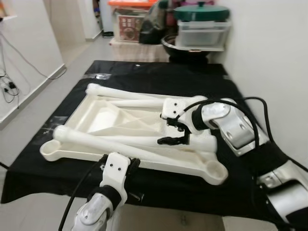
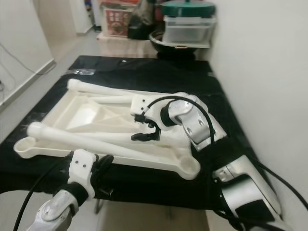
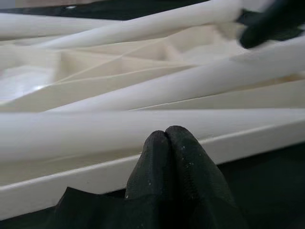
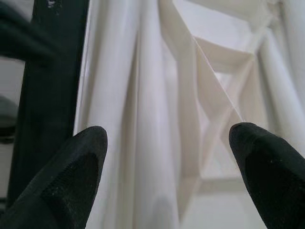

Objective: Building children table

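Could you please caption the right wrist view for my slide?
Right gripper open above the white legs lying on the upturned tabletop.

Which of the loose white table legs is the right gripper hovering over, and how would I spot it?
Find the black cloth on the work table, then the upturned white tabletop on it. Several cream legs lie across it; yours is the next one in from the long leg running diagonally along the near edge, under the right gripper, whose jaws are open. Like the others, it ends in a round foot.

White table parts on a black cloth.
The tabletop (image 1: pixel 103 118) lies upside down with long legs (image 1: pixel 139 153) across it; the right gripper (image 1: pixel 174 139) hovers over them, the left gripper (image 1: pixel 131 166) at the near edge.
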Controlling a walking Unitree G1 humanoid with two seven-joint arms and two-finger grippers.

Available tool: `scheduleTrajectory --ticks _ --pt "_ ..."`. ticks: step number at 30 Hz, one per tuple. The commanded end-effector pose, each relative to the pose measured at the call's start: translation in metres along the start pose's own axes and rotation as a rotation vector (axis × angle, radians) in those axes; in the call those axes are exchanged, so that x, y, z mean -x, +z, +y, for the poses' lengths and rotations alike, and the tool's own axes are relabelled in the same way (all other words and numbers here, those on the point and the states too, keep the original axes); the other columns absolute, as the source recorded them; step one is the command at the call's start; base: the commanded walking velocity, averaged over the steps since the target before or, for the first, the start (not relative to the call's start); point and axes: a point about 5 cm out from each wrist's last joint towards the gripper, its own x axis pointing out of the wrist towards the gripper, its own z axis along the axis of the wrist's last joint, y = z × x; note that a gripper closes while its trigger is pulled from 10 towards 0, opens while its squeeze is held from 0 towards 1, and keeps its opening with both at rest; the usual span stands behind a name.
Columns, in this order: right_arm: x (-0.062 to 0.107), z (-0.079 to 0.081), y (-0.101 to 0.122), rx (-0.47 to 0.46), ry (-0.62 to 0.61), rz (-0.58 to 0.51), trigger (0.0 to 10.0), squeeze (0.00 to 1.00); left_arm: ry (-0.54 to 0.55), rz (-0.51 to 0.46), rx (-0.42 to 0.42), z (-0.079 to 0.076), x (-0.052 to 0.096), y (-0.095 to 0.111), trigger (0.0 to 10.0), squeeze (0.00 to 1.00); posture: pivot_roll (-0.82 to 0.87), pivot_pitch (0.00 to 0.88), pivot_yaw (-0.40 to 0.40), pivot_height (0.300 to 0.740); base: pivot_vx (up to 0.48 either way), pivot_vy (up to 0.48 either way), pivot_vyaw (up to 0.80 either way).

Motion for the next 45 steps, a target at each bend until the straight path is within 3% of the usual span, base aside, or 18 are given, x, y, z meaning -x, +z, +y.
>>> scheduleTrajectory --ticks 1,8,16,29,30,31,32,34,35,45 --pt "0.000 -0.001 -0.004 -0.008 0.013 0.056 10.0 0.00 -0.003 0.001 -0.015 -0.002 -0.002 -0.002 10.0 0.00 -0.04 0.038 -0.070 0.740 0.000 0.000 0.00" --pt "-0.007 -0.003 -0.015 -0.048 0.073 0.259 10.0 0.00 -0.008 0.003 -0.019 -0.005 -0.007 -0.003 10.0 0.00 -0.05 0.028 -0.081 0.740 0.000 0.000 0.00" --pt "-0.020 -0.009 -0.022 -0.176 0.076 0.313 10.0 0.00 -0.010 -0.003 -0.003 -0.008 -0.009 -0.003 10.0 0.00 -0.06 0.041 -0.102 0.740 0.000 0.000 0.00" --pt "-0.037 -0.004 -0.031 -0.217 0.073 0.391 10.0 0.00 -0.002 -0.008 0.011 -0.009 -0.010 -0.003 10.0 0.00 -0.06 0.055 -0.116 0.740 0.000 0.000 0.00" --pt "-0.038 -0.005 -0.033 -0.217 0.071 0.403 5.5 0.00 -0.001 -0.009 0.012 -0.009 -0.010 -0.003 10.0 0.00 -0.06 0.056 -0.116 0.740 0.000 0.000 0.00" --pt "-0.038 -0.005 -0.033 -0.217 0.071 0.403 5.5 0.00 -0.001 -0.009 0.012 -0.009 -0.010 -0.003 10.0 0.00 -0.06 0.056 -0.116 0.740 0.000 0.000 0.00" --pt "-0.038 -0.005 -0.033 -0.217 0.071 0.410 2.7 0.00 0.000 -0.010 0.013 -0.009 -0.010 -0.002 10.0 0.00 -0.06 0.057 -0.116 0.740 0.000 0.000 0.00" --pt "-0.038 -0.005 -0.034 -0.215 0.070 0.415 2.2 0.00 0.001 -0.010 0.013 -0.009 -0.010 -0.002 10.0 0.00 -0.06 0.058 -0.117 0.740 0.000 0.000 0.00" --pt "-0.037 -0.005 -0.036 -0.206 0.075 0.424 0.0 0.00 0.002 -0.011 0.016 -0.009 -0.010 -0.002 10.0 0.00 -0.07 0.058 -0.117 0.740 0.000 0.000 0.00" --pt "-0.032 -0.011 -0.037 -0.197 0.058 0.425 0.0 0.00 0.005 -0.012 0.019 -0.009 -0.010 -0.003 10.0 0.00 -0.07 0.056 -0.116 0.740 0.000 0.000 0.00"
